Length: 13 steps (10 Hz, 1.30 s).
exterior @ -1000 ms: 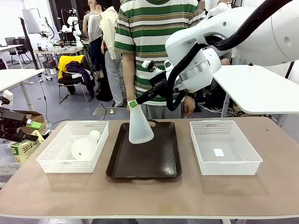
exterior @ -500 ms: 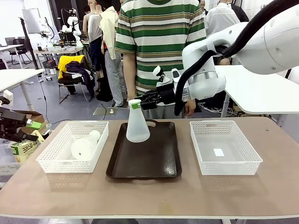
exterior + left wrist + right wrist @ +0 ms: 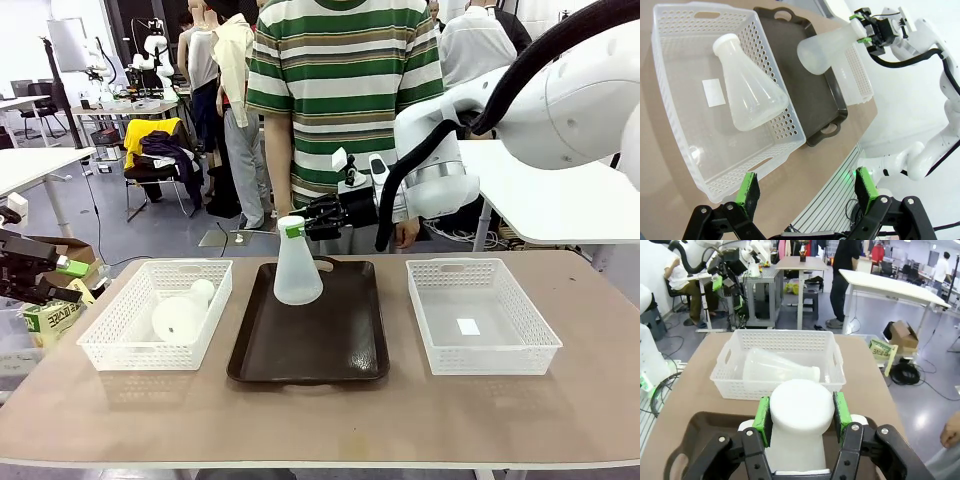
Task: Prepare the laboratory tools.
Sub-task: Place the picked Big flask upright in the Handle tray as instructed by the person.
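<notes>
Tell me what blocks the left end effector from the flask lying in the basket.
Nothing visible from above. The open left end effector hangs beside the table; sideways, only the basket's near wall stands between it and the flask.

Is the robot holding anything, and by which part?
The right tool clamps one frosted flask by its neck, just below the rim. The left tool is open, holding nothing.
</notes>
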Motion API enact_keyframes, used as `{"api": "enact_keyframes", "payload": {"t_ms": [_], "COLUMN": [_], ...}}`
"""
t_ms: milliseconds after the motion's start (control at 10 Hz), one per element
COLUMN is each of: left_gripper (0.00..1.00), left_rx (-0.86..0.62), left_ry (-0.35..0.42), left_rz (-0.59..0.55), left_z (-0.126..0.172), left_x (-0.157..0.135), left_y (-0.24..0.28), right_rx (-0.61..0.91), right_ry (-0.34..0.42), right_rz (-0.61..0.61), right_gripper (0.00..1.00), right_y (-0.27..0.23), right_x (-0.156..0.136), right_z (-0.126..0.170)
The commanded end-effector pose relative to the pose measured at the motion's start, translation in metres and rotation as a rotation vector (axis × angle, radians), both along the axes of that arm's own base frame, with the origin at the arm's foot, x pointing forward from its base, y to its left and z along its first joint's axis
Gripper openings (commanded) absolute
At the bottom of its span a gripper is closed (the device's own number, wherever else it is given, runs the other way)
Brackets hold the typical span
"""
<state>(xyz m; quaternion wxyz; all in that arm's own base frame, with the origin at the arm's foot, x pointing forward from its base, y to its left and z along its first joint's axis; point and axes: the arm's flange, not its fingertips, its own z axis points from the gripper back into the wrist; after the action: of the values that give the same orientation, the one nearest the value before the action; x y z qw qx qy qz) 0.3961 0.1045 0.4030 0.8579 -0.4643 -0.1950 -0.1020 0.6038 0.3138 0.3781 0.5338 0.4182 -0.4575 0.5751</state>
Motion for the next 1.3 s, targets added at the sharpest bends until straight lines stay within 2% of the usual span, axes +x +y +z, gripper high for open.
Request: {"api": "enact_keyframes", "payload": {"t_ms": [0, 300, 500, 900, 1200], "left_gripper": [1.00, 1.00, 1.00, 1.00, 1.00], "left_rx": [-0.009, -0.009, -0.009, -0.009, -0.009], "left_ry": [-0.007, -0.007, -0.007, -0.007, -0.007], "left_rz": [0.002, 0.002, 0.002, 0.002, 0.002], "left_z": [0.000, 0.000, 0.000, 0.000, 0.000], "left_x": [-0.001, -0.001, -0.001, -0.001, -0.001], "left_y": [0.000, 0.000, 0.000, 0.000, 0.000], "right_rx": [0.018, 0.090, 0.119, 0.129, 0.125], "right_ry": [-0.063, -0.068, -0.036, 0.018, 0.016], "right_rz": [-0.037, -0.096, -0.091, -0.066, -0.069], "right_gripper": [0.00, 0.00, 0.00, 0.00, 0.56], "right_y": [0.003, -0.003, -0.004, -0.002, -0.006], "right_x": [0.018, 0.045, 0.058, 0.056, 0.051], "right_z": [-0.010, -0.025, -0.039, -0.059, -0.055]}}
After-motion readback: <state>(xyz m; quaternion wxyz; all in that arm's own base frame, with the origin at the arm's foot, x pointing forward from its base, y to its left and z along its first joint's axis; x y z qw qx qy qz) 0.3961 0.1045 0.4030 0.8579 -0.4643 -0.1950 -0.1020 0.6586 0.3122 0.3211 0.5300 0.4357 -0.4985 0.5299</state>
